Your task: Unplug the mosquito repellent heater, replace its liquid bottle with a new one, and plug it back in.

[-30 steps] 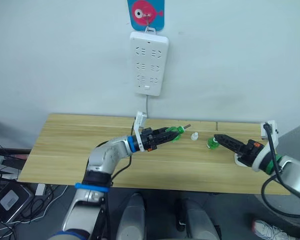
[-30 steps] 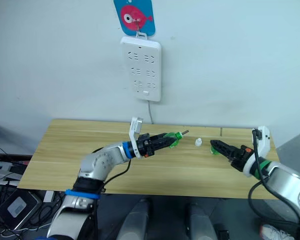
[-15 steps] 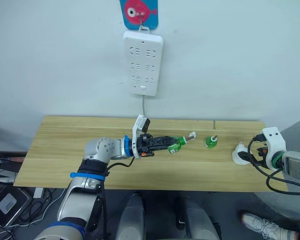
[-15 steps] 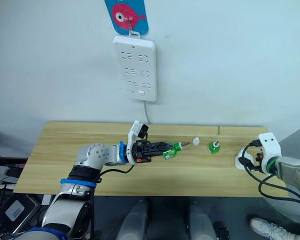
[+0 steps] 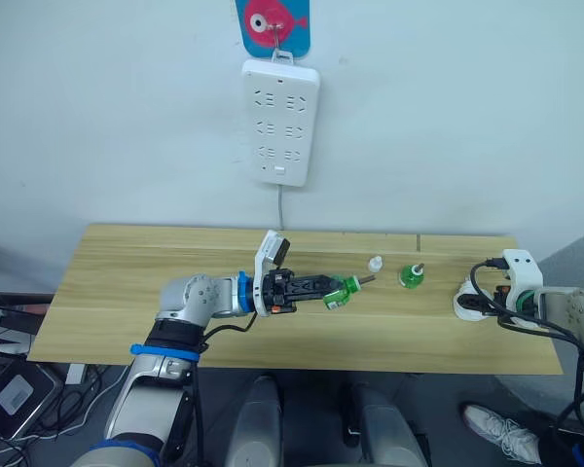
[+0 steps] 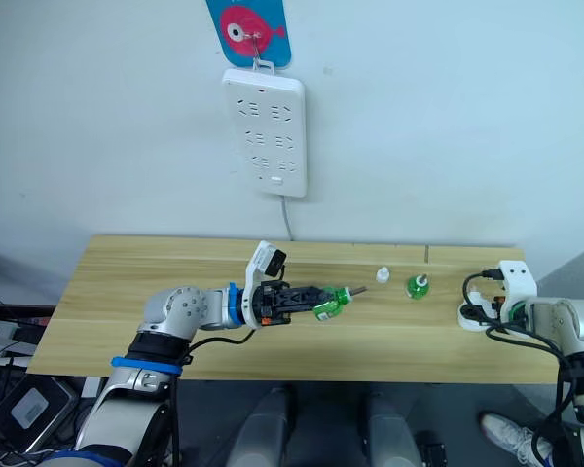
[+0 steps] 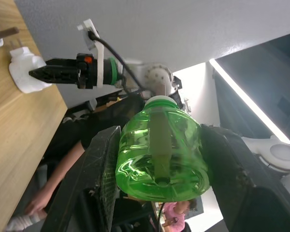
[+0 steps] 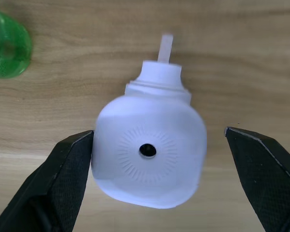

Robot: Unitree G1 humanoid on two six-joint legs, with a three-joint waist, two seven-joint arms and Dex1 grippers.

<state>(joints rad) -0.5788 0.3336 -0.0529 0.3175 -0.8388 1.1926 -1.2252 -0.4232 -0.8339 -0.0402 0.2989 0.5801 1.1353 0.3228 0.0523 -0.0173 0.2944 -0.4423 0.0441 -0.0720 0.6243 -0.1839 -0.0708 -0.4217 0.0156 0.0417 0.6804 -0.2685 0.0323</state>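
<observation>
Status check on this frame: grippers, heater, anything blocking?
Left gripper shut on green bottle above table. Right gripper open, straddling heater, which lies unplugged on table. Second green bottle and white cap between them.

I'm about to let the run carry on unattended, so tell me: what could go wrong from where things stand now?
The left hand grips the green bottle across its smooth body, lying sideways with its wick out; it could slip or leak.

The right hand is open around the mosquito repellent heater on the table; one finger sits much closer, so closing may push the heater aside.

A small white cap and a second green bottle stand close ahead and could be knocked.
</observation>
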